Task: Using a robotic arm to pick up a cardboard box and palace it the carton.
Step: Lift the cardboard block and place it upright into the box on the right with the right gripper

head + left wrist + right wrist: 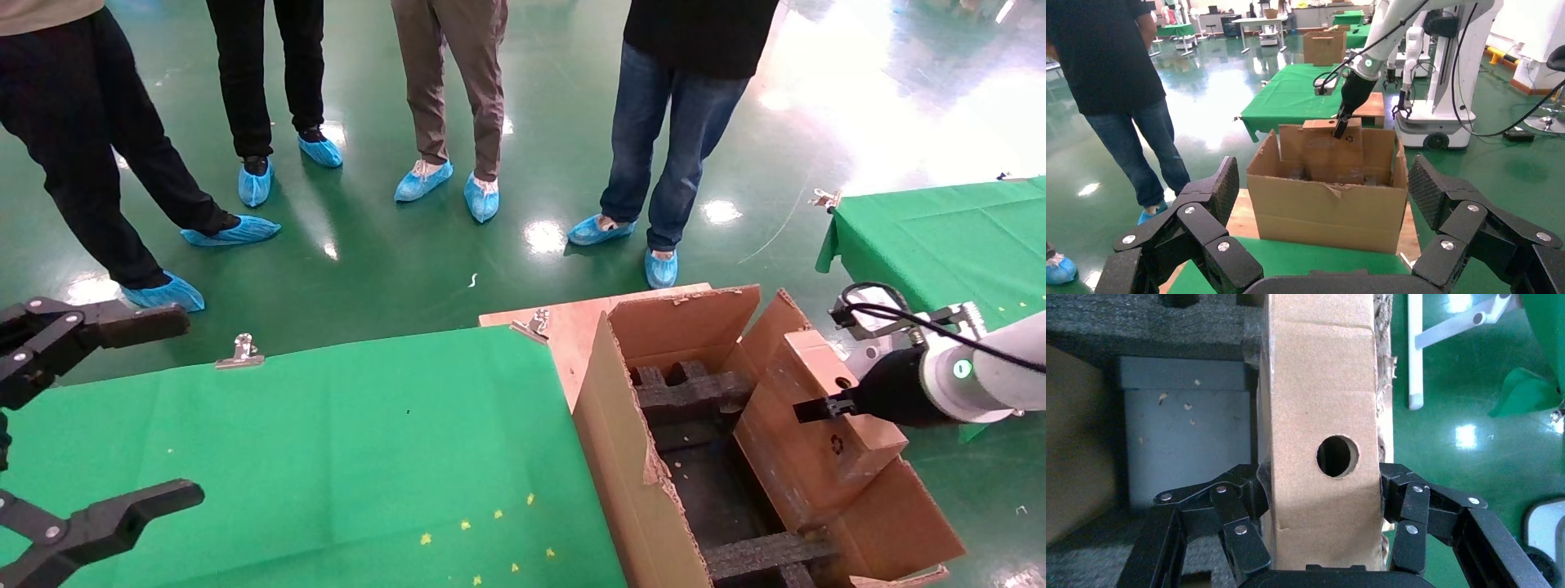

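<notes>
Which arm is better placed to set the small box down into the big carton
The right. Its gripper already clamps the cardboard box at the carton, against its right wall. The left gripper hangs open over the green table, apart from both.

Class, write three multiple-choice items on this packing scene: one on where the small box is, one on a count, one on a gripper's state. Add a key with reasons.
1. Where is the cardboard box?
A. Flat on the green table
B. Held partly inside the carton's right side
C. On the floor

2. How many round holes show on the box face seen in the right wrist view?
A. One
B. Two
C. Three

3. What state is the left gripper in?
A. Shut on the box
B. Shut on nothing
C. Open and empty

Key:
1 B, the right gripper holds it partly inside the carton, near its right wall.
2 A, a single hole shows between the fingers.
3 C, its fingers stand wide apart over the table, with nothing between them.
</notes>
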`<state>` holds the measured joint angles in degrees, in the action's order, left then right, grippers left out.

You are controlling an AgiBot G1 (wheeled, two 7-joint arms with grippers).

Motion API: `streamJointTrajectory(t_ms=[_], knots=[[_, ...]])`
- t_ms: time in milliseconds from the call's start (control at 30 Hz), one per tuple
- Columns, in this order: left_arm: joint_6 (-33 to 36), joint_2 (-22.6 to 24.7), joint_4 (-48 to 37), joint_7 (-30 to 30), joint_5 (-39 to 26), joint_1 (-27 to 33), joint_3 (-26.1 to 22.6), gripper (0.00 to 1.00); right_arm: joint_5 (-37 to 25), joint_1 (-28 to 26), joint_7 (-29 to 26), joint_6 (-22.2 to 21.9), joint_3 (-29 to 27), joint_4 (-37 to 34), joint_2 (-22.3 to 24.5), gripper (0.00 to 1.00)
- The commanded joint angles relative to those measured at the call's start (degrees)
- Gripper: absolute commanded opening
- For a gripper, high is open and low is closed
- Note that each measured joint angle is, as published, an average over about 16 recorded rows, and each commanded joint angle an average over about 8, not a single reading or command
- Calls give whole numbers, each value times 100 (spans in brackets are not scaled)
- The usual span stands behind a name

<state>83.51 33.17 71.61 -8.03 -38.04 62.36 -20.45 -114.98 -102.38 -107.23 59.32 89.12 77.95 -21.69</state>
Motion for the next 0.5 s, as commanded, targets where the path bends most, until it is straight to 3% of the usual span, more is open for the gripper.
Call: streamJointTrajectory(t_ms=[33, 500], knots=[[0, 0, 0, 0, 0, 0, 0, 100, -106, 91, -95, -119, 37, -2, -30, 0], [0, 0, 0, 0, 0, 0, 0, 100, -496, 580, -527, -657, 209, -14, -226, 0]])
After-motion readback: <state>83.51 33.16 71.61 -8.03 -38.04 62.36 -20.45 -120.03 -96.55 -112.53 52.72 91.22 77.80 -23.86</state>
